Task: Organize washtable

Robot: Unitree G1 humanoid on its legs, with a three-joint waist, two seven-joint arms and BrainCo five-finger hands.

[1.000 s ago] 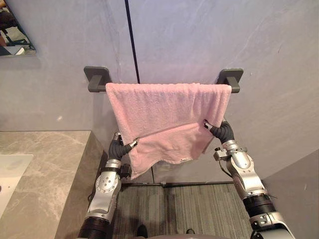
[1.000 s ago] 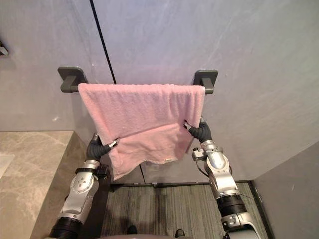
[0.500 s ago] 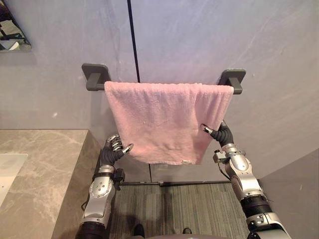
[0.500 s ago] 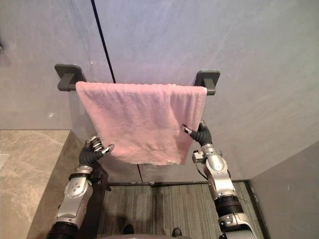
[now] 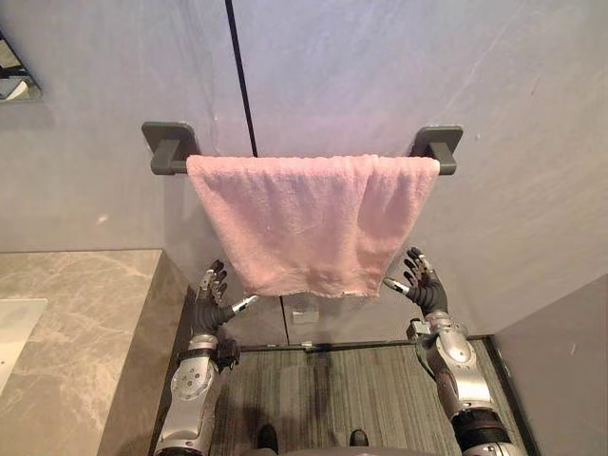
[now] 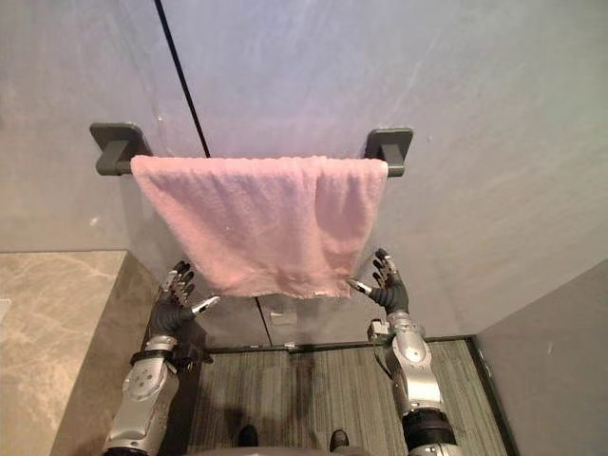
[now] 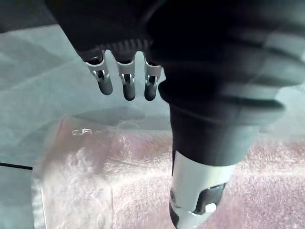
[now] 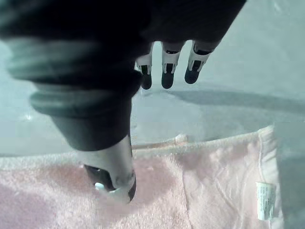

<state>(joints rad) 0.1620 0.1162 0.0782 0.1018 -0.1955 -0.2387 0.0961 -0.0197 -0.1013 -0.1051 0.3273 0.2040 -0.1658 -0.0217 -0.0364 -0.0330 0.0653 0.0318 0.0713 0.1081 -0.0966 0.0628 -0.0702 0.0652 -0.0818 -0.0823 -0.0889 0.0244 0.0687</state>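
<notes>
a dark rail (image 5: 169,164) runs across the upper middle of the frame, fixed to the grey wall (image 5: 380,66) by a bracket at each end. a pink towel (image 5: 309,218) hangs over it, covering most of the bar. at lower left is a marble table (image 5: 90,323) with a white basin (image 5: 14,328) at the frame's edge. striped grey floor (image 5: 323,394) lies bottom centre.

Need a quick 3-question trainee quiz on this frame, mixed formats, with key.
1. True or false: the left hand is pinching the pink towel.
2. The towel hangs over: A) a hook B) a dark wall-mounted towel bar C) a door handle.
3. Fill in: the right hand has its fingers ____.
Key: 1 false, its fingers are straight and grip nothing. 2 B. 3 open, by the towel's lower corner.
</notes>
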